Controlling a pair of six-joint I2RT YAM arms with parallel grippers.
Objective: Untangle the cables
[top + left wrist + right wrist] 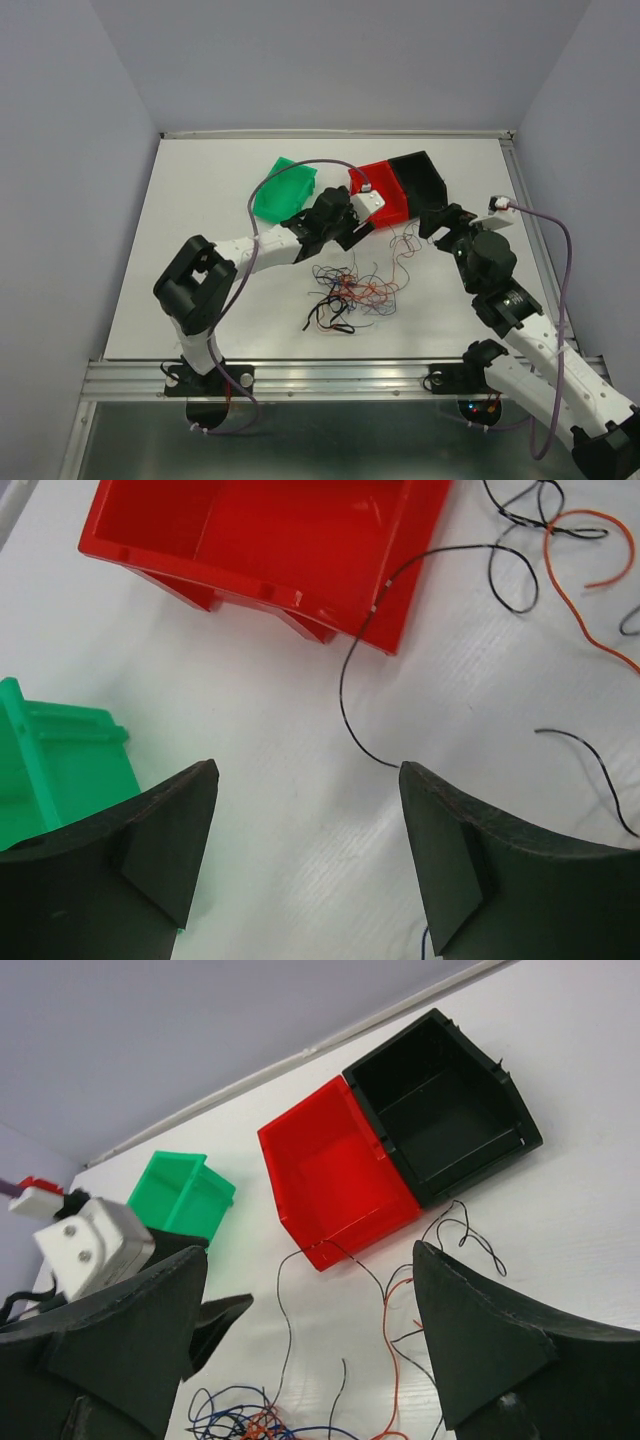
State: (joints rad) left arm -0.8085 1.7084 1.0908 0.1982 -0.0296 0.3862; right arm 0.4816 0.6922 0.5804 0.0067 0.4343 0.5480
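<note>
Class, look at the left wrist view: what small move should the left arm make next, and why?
Probably shift the open left gripper sideways so the thin black wire, which runs on behind one fingertip, sits between its fingers; the wire's far part arches in front of the red plastic bin.

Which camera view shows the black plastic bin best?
The right wrist view: the black plastic bin appears whole and large, inside visible. The top external view shows it smaller; the left wrist view misses it.
</note>
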